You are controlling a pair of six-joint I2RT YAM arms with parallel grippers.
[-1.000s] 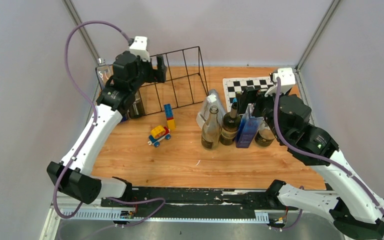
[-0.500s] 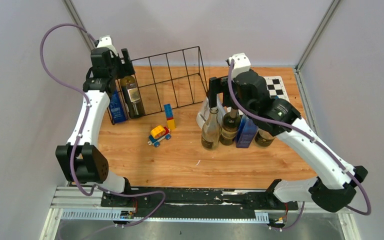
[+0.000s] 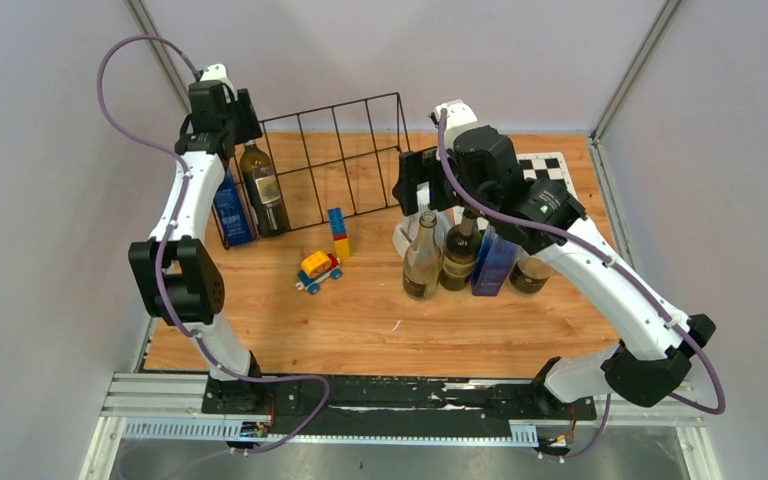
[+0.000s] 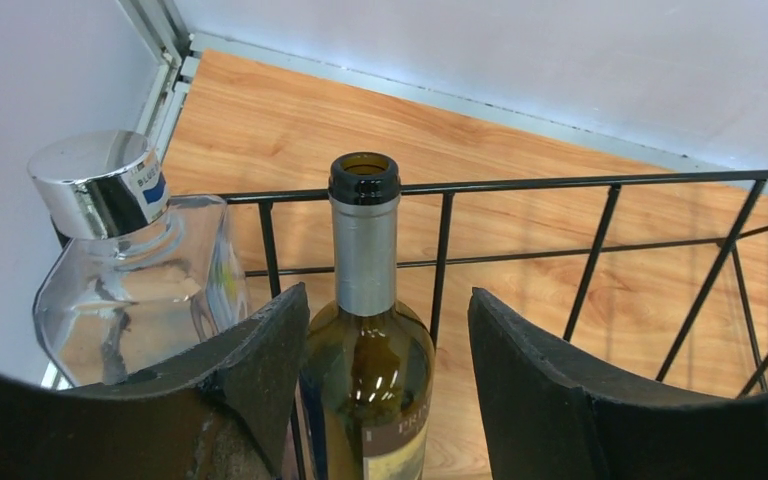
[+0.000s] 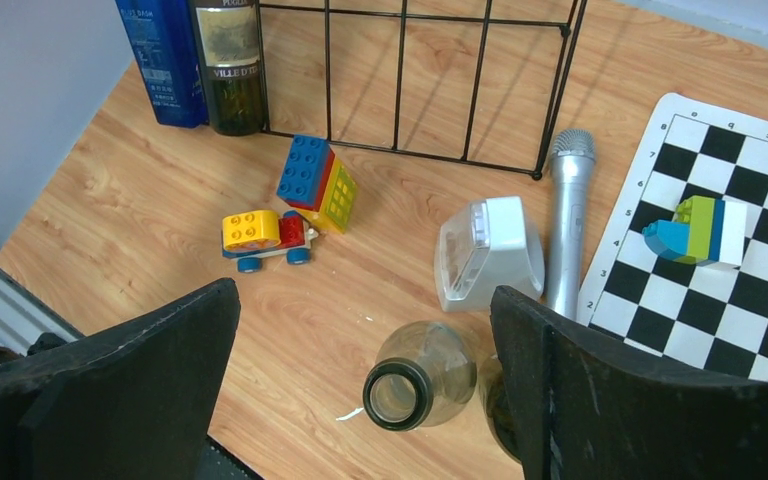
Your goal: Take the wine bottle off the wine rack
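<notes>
The wine bottle (image 3: 263, 190) is dark green with a silver neck foil and stands upright in the second-from-left slot of the black wire wine rack (image 3: 345, 150). My left gripper (image 3: 235, 125) hangs over the bottle's top. In the left wrist view the bottle (image 4: 364, 260) sits between the fingers of the left gripper (image 4: 388, 335). The left finger lies against the bottle's shoulder and a gap remains at the right finger. My right gripper (image 3: 418, 190) is wide open above a clear empty bottle (image 5: 415, 385). The right gripper (image 5: 365, 290) holds nothing.
A clear glass bottle with a silver cap (image 4: 110, 250) and a blue lower part stands left of the wine bottle. Several bottles (image 3: 460, 255) cluster mid-table. A toy car (image 3: 318, 270), a brick tower (image 3: 338, 232), a microphone (image 5: 568, 220) and a chessboard (image 5: 740, 270) lie around.
The left gripper has settled over the wine bottle and its jaws have narrowed around it. The right arm has swung left, from the chessboard side to above the bottle cluster.
</notes>
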